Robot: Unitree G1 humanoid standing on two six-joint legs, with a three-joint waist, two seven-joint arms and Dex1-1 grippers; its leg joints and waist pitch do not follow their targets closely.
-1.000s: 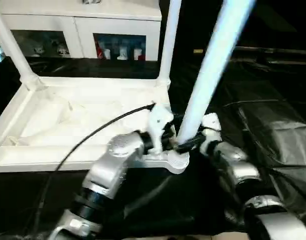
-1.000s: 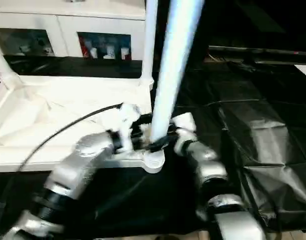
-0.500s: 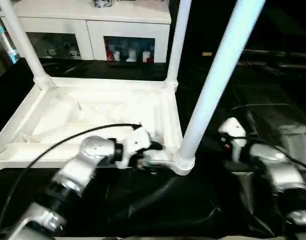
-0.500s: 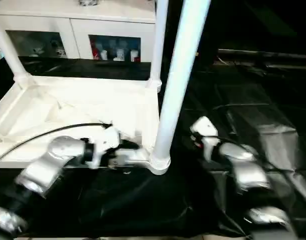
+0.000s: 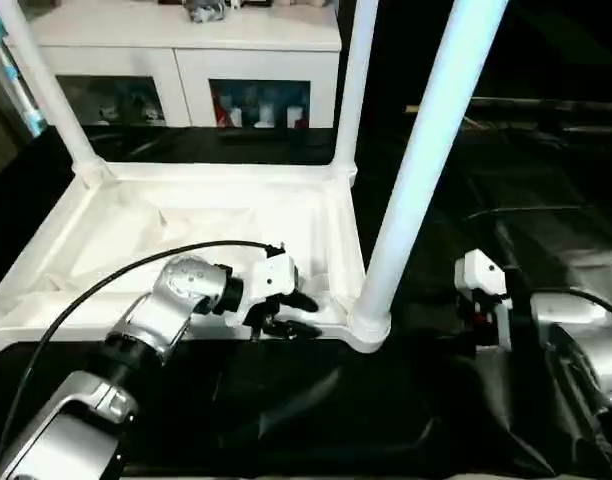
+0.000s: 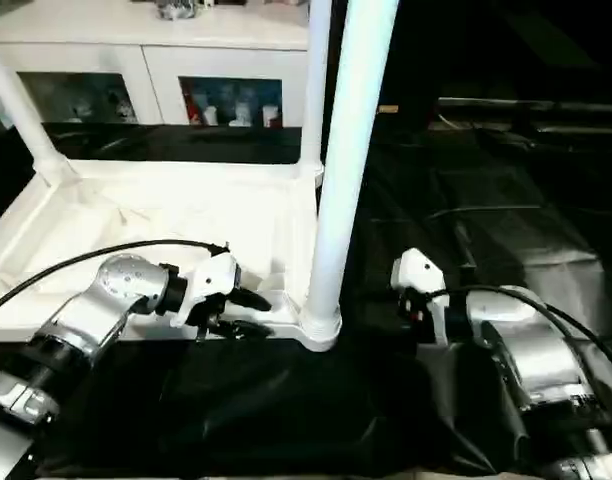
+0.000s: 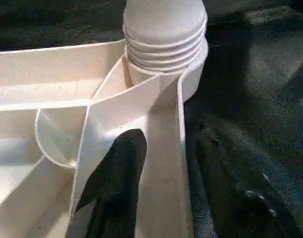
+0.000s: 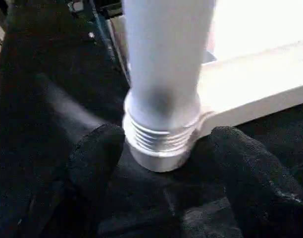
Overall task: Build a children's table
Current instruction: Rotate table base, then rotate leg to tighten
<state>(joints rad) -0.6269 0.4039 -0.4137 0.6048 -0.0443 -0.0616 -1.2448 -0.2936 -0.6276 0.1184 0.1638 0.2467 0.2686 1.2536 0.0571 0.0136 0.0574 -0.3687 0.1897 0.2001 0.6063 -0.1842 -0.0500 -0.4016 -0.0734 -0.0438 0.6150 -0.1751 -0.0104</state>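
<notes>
Children's table (image 5: 196,225): inverted on black surface (image 5: 316,400), three legs up. Newest leg (image 5: 416,170), socket at 5 o'clock, threads still exposed. Left pincer (image 5: 289,312) straddles rim, wide; right pincer (image 8: 161,198) wide. Regrip low, twist until seated.

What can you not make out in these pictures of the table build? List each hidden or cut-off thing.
- Leg tops: cut off by the top edge of both eye views.
- Fourth corner socket of the table top: beyond the left edge of the eye views.
- Thread depth in the near socket: hidden by the socket wall, right wrist view.
- Cabinet contents: too small, behind glass.
</notes>
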